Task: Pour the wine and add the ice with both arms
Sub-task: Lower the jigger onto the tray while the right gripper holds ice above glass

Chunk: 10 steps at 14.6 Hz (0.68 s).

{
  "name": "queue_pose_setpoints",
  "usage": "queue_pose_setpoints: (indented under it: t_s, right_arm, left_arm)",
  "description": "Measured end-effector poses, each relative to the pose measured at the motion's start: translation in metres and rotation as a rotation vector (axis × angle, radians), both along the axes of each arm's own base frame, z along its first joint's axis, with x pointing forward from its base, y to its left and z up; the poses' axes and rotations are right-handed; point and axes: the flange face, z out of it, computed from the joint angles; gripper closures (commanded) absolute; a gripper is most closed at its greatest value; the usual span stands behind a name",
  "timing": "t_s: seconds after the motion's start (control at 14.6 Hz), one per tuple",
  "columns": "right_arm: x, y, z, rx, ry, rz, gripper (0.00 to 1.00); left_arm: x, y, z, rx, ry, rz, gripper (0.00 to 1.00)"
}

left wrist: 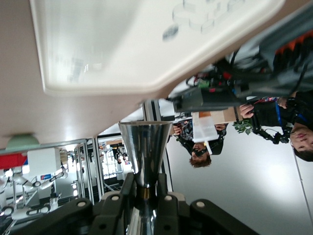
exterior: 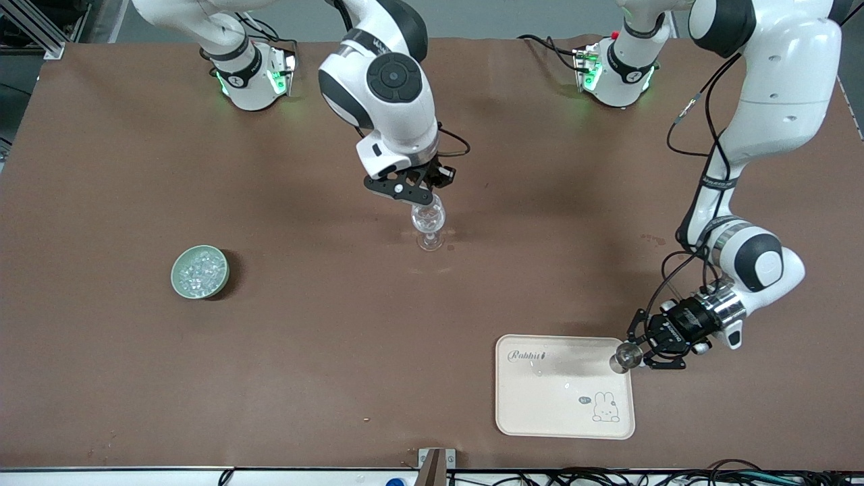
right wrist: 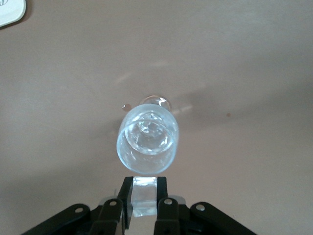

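A clear stemmed glass stands upright mid-table with ice chunks in it; it also shows in the right wrist view. My right gripper hangs just over the glass's rim, shut on a clear ice cube between its fingertips. A pale green bowl of ice sits toward the right arm's end. My left gripper is turned sideways over the edge of the cream tray and is shut on a steel cone-shaped measuring cup, which also shows in the left wrist view between its fingertips.
The cream tray with a rabbit drawing lies near the front camera, toward the left arm's end; it also shows in the left wrist view. The brown table runs wide between the bowl, the glass and the tray.
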Motion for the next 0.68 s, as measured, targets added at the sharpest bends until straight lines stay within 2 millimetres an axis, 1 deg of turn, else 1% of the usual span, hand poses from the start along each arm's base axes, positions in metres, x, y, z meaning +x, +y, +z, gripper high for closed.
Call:
queue_pose_setpoints:
  t_s: [0.14,0.21,0.27,0.41,0.55,0.62,0.68]
  right_arm:
    - [-0.001,0.006,-0.01,-0.008,-0.012,0.001,0.99]
    - [-0.002,0.008,-0.013,-0.012,-0.014,0.003,0.98]
    - [-0.004,0.01,-0.014,-0.013,-0.014,0.004,0.97]
    - [-0.005,0.011,-0.013,-0.013,-0.015,0.004,0.93]
    - [-0.004,0.011,-0.017,-0.016,-0.011,0.002,0.88]
    - [-0.003,0.011,-0.021,-0.016,-0.007,0.001,0.88]
    - [-0.002,0.012,-0.025,-0.015,-0.006,0.001,0.87]
  left_arm:
    - [0.002,0.002,-0.039,-0.001,0.0,0.014,0.95]
    - [0.004,0.002,-0.054,0.0,0.004,0.014,0.93]
    - [0.006,0.002,-0.063,0.001,0.008,0.013,0.93]
    - [0.008,0.002,-0.073,0.001,0.01,0.011,0.92]
    - [0.007,0.004,-0.079,-0.003,0.008,0.022,0.7]
    - [0.006,0.005,-0.083,-0.015,0.005,0.03,0.38]
    - [0.005,0.007,-0.086,-0.03,0.002,0.033,0.04]
